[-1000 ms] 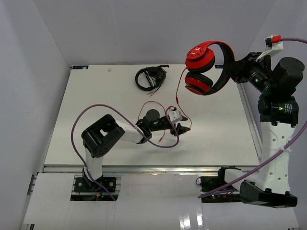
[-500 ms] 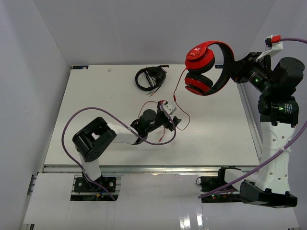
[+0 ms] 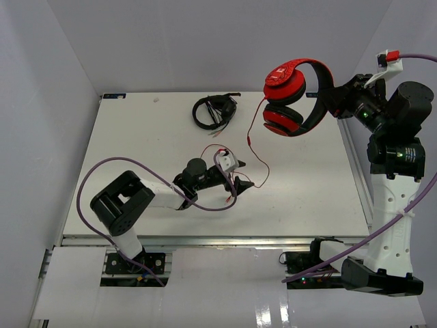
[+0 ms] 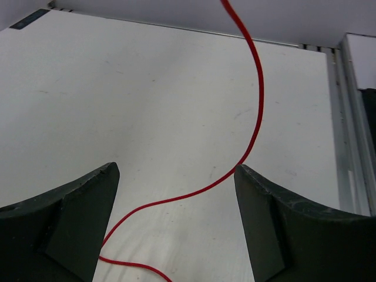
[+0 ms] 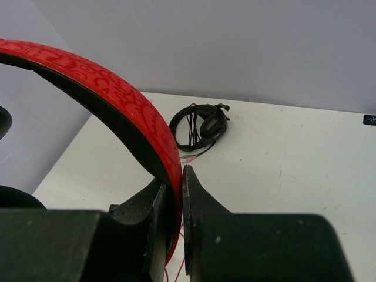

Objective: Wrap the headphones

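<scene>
The red headphones hang in the air over the table's far right part. My right gripper is shut on their headband, which sits pinched between the jaws. Their thin red cable drops from the earcups to the table and curls near the middle. My left gripper sits low over the table, open wide. The cable runs above the table between its two dark fingers, bending against them.
Black headphones with a bundled cable lie at the table's far middle, also seen in the right wrist view. The white table has a metal rail along its right edge. A purple hose loops over the left arm.
My left arm has drawn back to the left along the table and its jaws have spread wider. The right arm and the red headphones have stayed still.
</scene>
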`<state>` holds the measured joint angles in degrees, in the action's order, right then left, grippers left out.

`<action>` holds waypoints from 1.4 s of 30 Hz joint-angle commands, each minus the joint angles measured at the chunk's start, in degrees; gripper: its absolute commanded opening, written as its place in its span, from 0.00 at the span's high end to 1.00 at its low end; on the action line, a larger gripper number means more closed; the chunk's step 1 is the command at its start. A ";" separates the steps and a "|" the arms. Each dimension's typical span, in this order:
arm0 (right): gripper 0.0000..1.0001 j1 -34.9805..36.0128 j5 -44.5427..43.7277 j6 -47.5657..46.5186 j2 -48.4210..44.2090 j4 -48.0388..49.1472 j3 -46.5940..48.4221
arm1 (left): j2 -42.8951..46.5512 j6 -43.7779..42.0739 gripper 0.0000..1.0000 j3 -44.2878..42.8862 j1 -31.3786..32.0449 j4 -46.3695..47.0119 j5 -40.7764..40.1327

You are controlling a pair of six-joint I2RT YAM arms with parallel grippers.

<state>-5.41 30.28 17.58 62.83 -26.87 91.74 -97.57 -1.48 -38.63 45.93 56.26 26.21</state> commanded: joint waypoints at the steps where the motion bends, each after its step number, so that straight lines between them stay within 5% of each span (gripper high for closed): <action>1: 0.92 -0.13 1.08 1.44 -0.51 3.12 2.71 | -2.08 0.35 0.12 -1.89 0.73 4.54 12.14; 14: 0.92 -0.13 0.05 0.79 0.45 2.70 4.58 | -10.25 0.93 0.30 -6.47 3.37 3.66 14.65; 17: 0.92 -0.13 0.05 0.70 0.37 2.62 4.58 | -10.01 0.87 0.27 -5.50 3.38 3.85 12.32; 23: 0.92 -0.13 0.31 0.11 -0.31 2.14 3.92 | -5.49 -0.54 0.18 -4.25 3.13 0.08 -8.81; 26: 0.92 -0.13 0.22 -0.23 -0.46 1.95 3.74 | -2.75 -0.52 0.17 -3.41 2.35 -0.01 -13.22; 33: 0.92 -0.13 0.57 0.16 -0.37 2.00 3.59 | 1.07 1.19 0.17 1.32 -0.78 2.87 -6.13; 39: 0.92 -0.13 1.72 0.99 -0.27 2.42 2.93 | -0.14 4.32 0.16 2.30 -1.81 7.39 12.48; 42: 0.92 -0.13 2.79 2.04 0.53 2.67 3.00 | -2.91 4.02 0.17 -0.19 -1.06 4.89 15.45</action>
<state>-5.41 30.67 16.23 63.48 -27.14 93.32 -98.90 1.52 -35.62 44.06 61.01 30.80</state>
